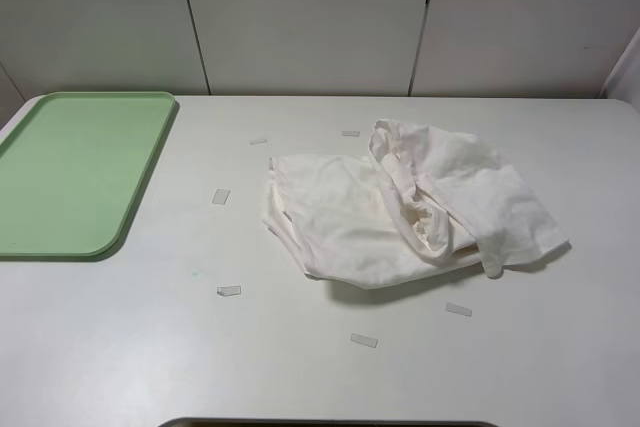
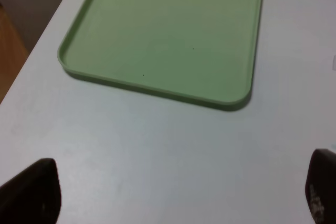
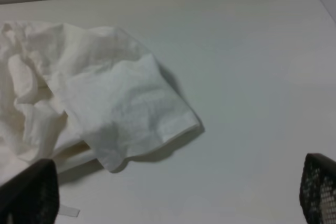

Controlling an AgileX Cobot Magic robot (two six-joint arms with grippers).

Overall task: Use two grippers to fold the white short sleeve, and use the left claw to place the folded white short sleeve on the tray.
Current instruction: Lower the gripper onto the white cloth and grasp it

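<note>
Since the white T-shirt (image 1: 400, 209) lies crumpled apart from the green tray (image 1: 70, 177), I have the left claw (image 2: 173, 192) and right gripper (image 3: 173, 192) spread wide, both empty, ready to grab.

Left end effector (image 2: 176, 187) and right end effector (image 3: 173, 190) show only their tips; the tray (image 1: 60, 172) is cropped

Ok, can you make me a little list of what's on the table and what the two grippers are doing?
Thing to fold: crumpled white cotton short-sleeve T-shirt, on the white table, right of the middle
Where it goes: flat pale green plastic tray, far left, no shirt on it
Bits: small pale tape strips, scattered around the T-shirt
Left gripper: open, near the tray
Right gripper: open, near the T-shirt, not touching
</note>
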